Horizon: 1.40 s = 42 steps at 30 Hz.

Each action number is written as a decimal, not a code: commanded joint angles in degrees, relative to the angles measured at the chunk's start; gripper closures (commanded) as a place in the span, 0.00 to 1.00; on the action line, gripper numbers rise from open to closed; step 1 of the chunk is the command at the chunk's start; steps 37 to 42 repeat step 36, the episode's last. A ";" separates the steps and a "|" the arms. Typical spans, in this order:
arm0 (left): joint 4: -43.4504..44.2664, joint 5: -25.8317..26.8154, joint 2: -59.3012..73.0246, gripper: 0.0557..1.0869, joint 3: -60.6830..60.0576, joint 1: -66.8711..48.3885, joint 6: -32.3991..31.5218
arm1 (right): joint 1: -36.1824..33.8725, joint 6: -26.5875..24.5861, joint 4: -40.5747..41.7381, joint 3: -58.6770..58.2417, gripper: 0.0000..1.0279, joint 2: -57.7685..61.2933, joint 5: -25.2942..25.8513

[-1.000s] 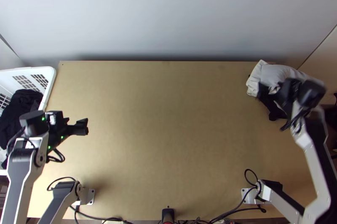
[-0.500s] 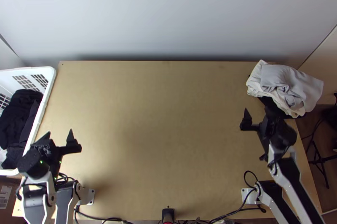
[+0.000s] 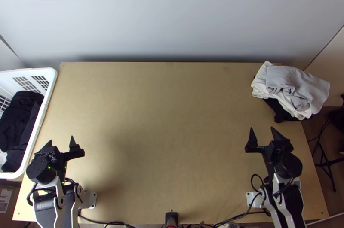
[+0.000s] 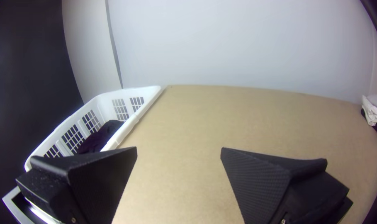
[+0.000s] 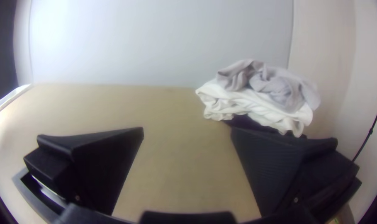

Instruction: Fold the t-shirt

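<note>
Basket, one, white and slatted, sits at the left of the frame (image 3: pixel 53 83), its rim lying over the left edge of your worktop (image 3: pixel 163 99). Inside it you have bunched dark cloth (image 3: pixel 17 112) and a small bit of whitish cloth (image 3: pixel 2 158). At lower left, just off the worktop, one brown box (image 3: pixel 13 189) bears one pale label (image 3: pixel 5 198); its print is too small for you to read.

Of your two grippers, the left gripper (image 3: pixel 60 141) is at lower left, near the basket's rim, its two fingers (image 4: pixel 99 178) wide apart. Your widest room to move is the broad stretch of wood from the basket across to the right, reaching up to the far edge. The right gripper (image 3: pixel 262 129) is at lower right, its two fingers (image 5: pixel 101 166) also wide apart, wood visible between them.

At upper right you can count at least three layers in one rumpled pile: a light grey cloth (image 3: pixel 292 77) on top, a white cloth (image 3: pixel 260 88) beneath, and a black cloth (image 3: pixel 279 114) at the bottom. The pile overhangs the worktop's right edge. Which cloth, in basket or pile, is the t-shirt, you cannot tell.
</note>
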 commanded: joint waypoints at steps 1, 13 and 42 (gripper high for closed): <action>0.17 0.10 -0.56 0.05 -1.16 0.12 -0.36 | -8.25 0.29 -2.30 -0.79 0.04 -6.94 0.08; 0.17 0.10 -0.56 0.05 -1.16 0.30 -0.36 | -10.88 0.29 -2.66 -0.88 0.04 -6.94 0.08; 0.17 0.10 -0.56 0.05 -1.16 0.30 -0.36 | -10.88 0.29 -2.66 -0.88 0.04 -6.94 0.08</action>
